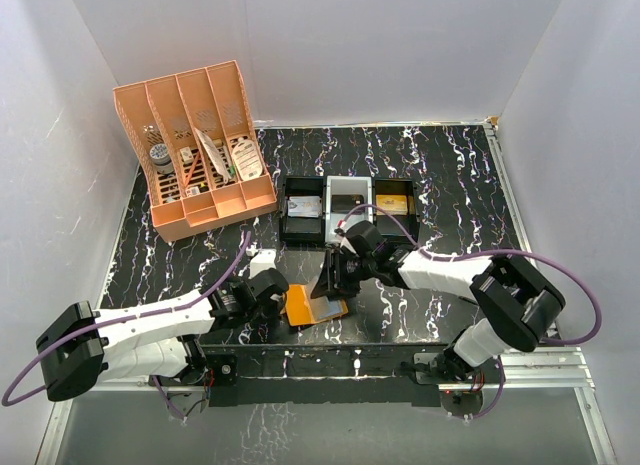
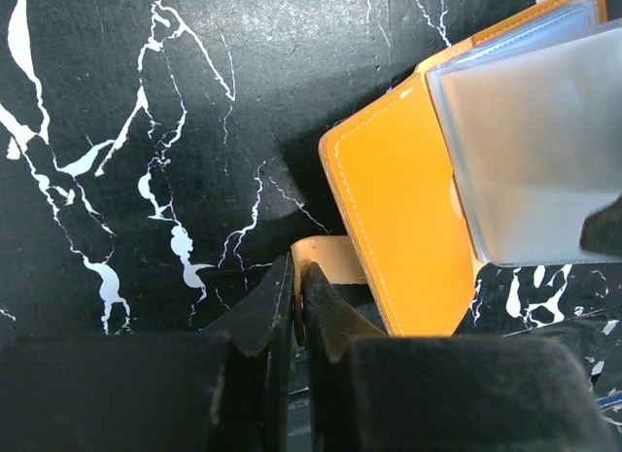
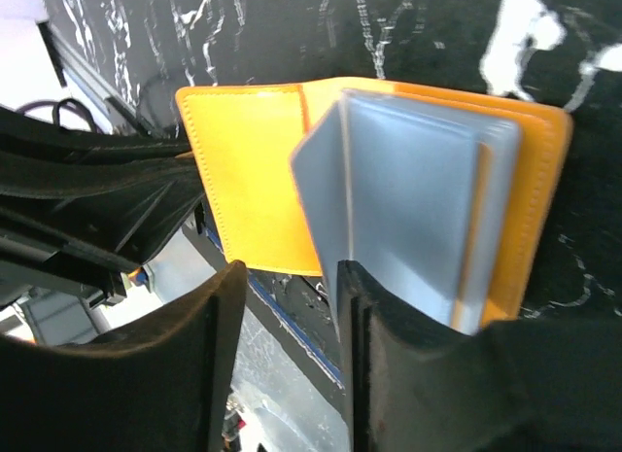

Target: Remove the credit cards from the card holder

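Card holder (image 2: pixel 398 219) in closed left pincer (image 2: pixel 299 272)

One orange card holder (image 1: pixel 315 310) lies open on the single tabletop (image 1: pixel 450 175). Pale blue plastic sleeves (image 3: pixel 418 209) fan out of it: at least two leaves show, the full number hidden by overlap. Behind it are two small black trays (image 1: pixel 303 210) with a light grey one between them and one orange desk organizer (image 1: pixel 195 155) with four slots. Two robot arms (image 1: pixel 150 330) are in view.
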You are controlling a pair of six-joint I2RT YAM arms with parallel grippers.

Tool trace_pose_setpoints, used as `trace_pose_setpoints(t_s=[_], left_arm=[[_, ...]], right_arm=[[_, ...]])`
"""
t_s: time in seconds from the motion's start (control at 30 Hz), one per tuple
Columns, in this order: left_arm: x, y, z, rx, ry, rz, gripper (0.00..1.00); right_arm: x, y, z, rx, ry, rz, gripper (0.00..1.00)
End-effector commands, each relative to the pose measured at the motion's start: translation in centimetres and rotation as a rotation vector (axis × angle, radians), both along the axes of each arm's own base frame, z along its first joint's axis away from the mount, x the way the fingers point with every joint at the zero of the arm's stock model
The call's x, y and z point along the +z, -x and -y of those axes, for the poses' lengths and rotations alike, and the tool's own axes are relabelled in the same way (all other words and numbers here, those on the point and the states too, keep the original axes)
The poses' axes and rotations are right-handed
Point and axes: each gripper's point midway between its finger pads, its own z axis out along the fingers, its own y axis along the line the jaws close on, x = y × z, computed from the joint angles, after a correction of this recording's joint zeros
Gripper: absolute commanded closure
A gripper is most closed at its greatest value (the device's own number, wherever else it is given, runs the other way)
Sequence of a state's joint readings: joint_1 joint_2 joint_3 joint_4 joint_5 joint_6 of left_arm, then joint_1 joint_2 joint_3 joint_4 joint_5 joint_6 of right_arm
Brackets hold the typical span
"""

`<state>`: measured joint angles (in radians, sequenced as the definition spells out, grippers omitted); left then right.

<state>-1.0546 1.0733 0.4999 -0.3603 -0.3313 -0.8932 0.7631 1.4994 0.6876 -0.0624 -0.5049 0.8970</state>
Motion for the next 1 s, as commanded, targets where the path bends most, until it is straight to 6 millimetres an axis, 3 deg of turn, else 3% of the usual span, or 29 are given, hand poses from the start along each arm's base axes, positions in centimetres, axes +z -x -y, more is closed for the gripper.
trace_pose_setpoints(t_s=[0.0,0.17,0.33,0.57,0.8,0.97], left_arm=[[0.6,-0.6,0.4,0.005,0.02,0.021,1.0],[0.2,-1.0,-0.4,0.039,0.024,0.016,1.0],[-0.7,-0.9,-0.6,0.076,0.109,-0.052,1.0],[-0.9,-1.1,0.8,0.098,0.254,-0.106,1.0],[-0.3,-1.5,1.3,0.135,0.315,-0.117,1.0],[-0.5,-1.2,0.4,0.179,0.291,-0.131,0.87]], right_arm=[[3.9,-0.1,-3.4,0.079,-0.134,0.078,0.56],[3.3,1.6,-5.9,0.151,-0.112,0.066,0.51],[2.0,1.2,-6.4,0.071,-0.097,0.048,0.45],[0.6,0.4,-6.8,-0.034,-0.149,0.004,0.4],[-0.5,0.3,-6.3,-0.113,-0.153,-0.036,0.35],[-1.7,-0.1,-4.9,-0.207,-0.102,-0.045,0.35]])
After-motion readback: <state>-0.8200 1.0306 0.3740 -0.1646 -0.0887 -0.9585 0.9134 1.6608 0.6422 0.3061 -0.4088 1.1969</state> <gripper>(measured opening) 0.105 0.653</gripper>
